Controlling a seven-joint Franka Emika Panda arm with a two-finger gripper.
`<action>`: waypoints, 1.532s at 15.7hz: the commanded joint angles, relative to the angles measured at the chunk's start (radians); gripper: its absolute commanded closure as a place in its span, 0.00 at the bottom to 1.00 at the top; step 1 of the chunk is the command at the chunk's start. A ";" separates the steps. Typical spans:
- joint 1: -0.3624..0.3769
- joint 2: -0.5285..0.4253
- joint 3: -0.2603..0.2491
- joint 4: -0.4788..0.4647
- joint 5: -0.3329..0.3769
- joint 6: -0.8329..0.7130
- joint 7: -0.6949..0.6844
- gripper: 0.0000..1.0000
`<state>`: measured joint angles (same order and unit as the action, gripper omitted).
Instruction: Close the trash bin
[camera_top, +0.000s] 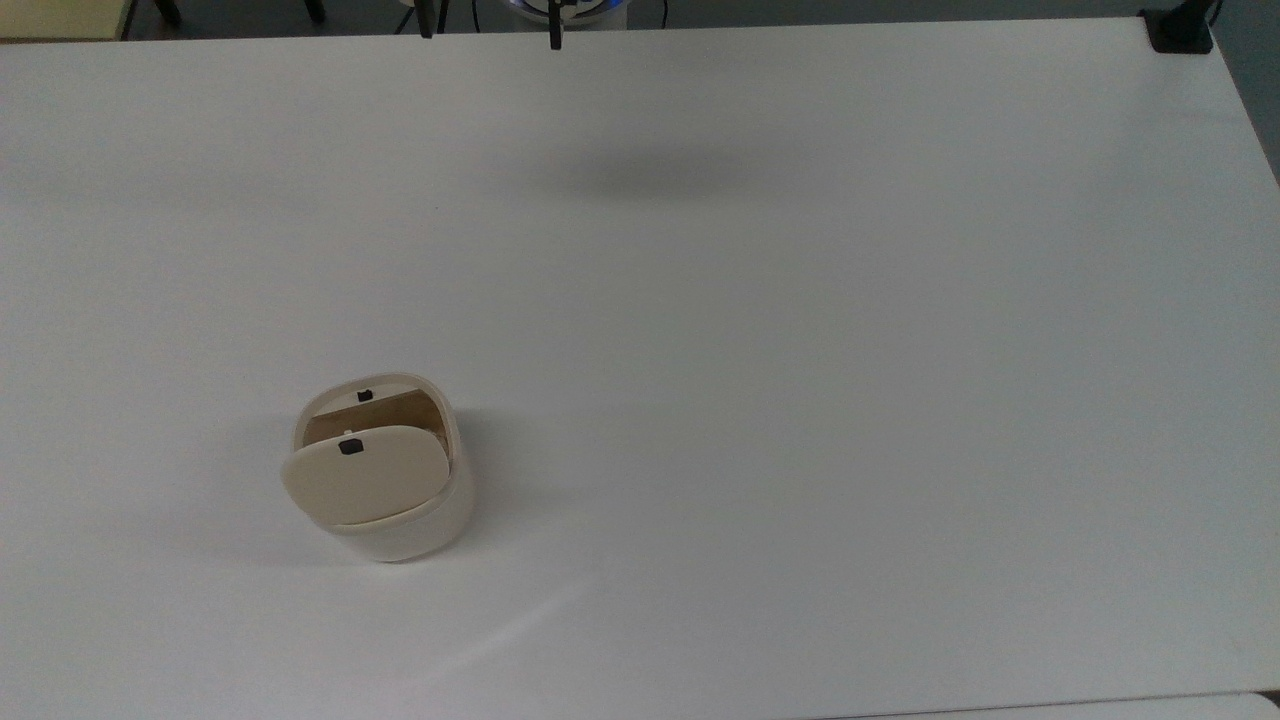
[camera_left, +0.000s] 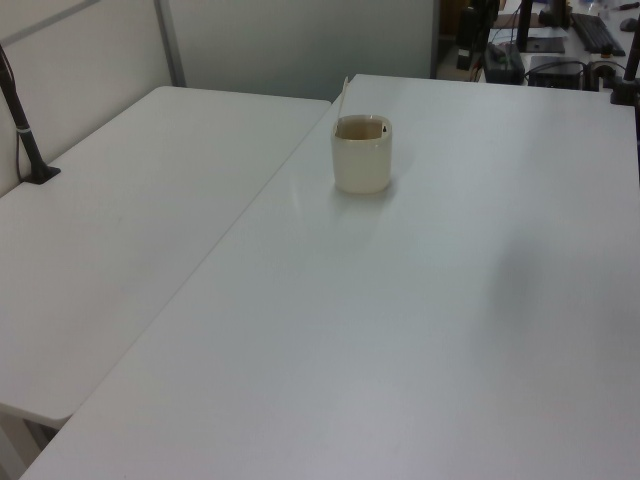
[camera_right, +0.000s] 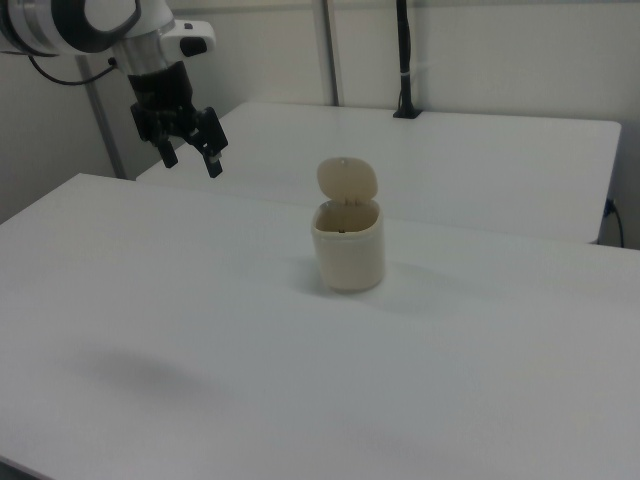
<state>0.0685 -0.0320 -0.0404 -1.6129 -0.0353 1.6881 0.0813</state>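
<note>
The trash bin (camera_top: 405, 525) is a small cream-beige tub standing on the white table (camera_top: 800, 400), toward the top view's lower left. Its flat lid (camera_top: 365, 485) stands raised on its hinge, with a small black button near its edge, and the brownish inside shows. The bin (camera_left: 361, 158) also appears at the far end of the left view, and the bin (camera_right: 348, 248) sits in the middle of the right view with its lid (camera_right: 348, 182) upright. My gripper (camera_right: 190, 158) hangs open and empty in the air, well to the right view's left of the bin and above the table.
A second white table (camera_left: 120, 230) adjoins along a seam. Black clamped posts stand at table edges (camera_right: 404, 60) (camera_left: 25, 130) (camera_top: 1180, 30). A desk with equipment (camera_left: 560, 50) lies beyond the far end in the left view.
</note>
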 joint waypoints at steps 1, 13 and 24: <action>-0.010 -0.014 0.010 -0.021 0.015 0.002 -0.029 0.00; 0.003 0.000 0.013 -0.021 0.015 0.005 -0.032 0.00; 0.007 0.036 0.013 0.001 0.008 0.031 -0.048 0.20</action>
<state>0.0712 -0.0172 -0.0259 -1.6142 -0.0353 1.6882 0.0433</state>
